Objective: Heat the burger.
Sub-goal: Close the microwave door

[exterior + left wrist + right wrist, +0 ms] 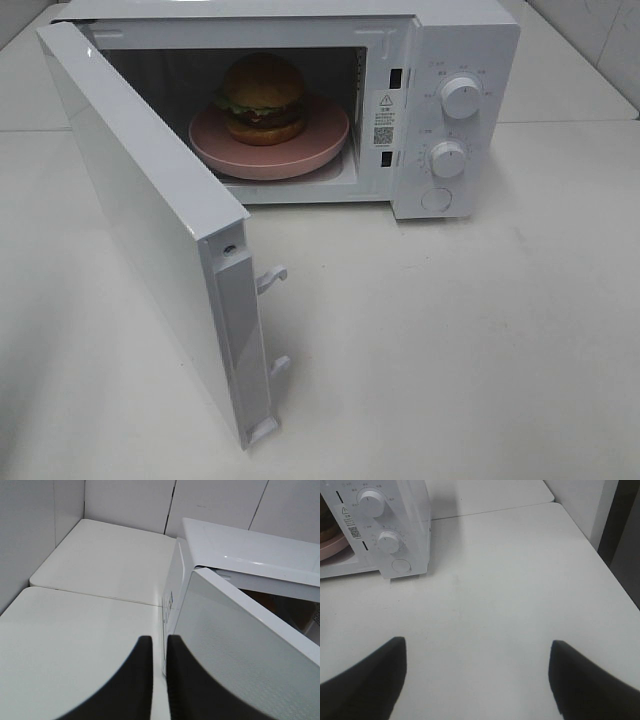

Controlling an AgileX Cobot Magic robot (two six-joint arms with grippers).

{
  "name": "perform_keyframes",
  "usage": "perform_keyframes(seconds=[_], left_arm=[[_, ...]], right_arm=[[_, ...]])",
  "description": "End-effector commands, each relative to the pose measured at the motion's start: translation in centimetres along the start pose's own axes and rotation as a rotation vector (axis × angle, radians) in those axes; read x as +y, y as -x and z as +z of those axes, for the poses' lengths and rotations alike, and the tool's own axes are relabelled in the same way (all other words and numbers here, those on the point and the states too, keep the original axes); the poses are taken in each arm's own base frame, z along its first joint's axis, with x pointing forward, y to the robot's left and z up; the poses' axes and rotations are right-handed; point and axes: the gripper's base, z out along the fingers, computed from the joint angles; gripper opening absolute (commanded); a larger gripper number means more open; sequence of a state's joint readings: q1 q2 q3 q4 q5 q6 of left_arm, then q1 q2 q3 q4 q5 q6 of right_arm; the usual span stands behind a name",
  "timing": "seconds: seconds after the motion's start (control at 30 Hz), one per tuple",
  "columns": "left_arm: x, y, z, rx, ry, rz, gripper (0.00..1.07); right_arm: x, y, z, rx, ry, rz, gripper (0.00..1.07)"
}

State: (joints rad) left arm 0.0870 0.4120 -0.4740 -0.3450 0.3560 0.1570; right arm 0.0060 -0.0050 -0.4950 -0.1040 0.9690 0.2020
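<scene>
Standing open, microwave door [140, 220] juts left of burger [263, 95] on pink plate [275, 165] — L gripper [159, 647] closed, empty; R gripper [475, 647] wide, empty.

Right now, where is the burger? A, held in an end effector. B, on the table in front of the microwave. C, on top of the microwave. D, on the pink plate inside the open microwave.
D: the burger sits on the pink plate inside the microwave, whose door stands swung open.
</scene>
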Motion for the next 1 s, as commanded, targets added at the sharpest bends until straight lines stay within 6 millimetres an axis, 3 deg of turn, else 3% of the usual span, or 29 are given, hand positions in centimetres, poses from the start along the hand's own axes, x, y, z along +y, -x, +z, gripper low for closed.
perform_keyframes(seconds=[0.03, 0.67, 1.0], left_arm=[[0.5, -0.4, 0.9, -0.049, 0.025, -0.007, 0.00], [3.3, -3.1, 8.4, -0.064, 0.185, 0.044, 0.00], [3.0, -4.7, 11.4, -0.005, 0.100, 0.114, 0.00]], right_arm=[[0.0, -0.2, -0.3, -0.027, 0.002, -0.008, 0.76], [0.0, -0.2, -0.3, -0.027, 0.002, -0.008, 0.76], [0.0, -0.2, -0.3, -0.027, 0.002, -0.008, 0.76]])
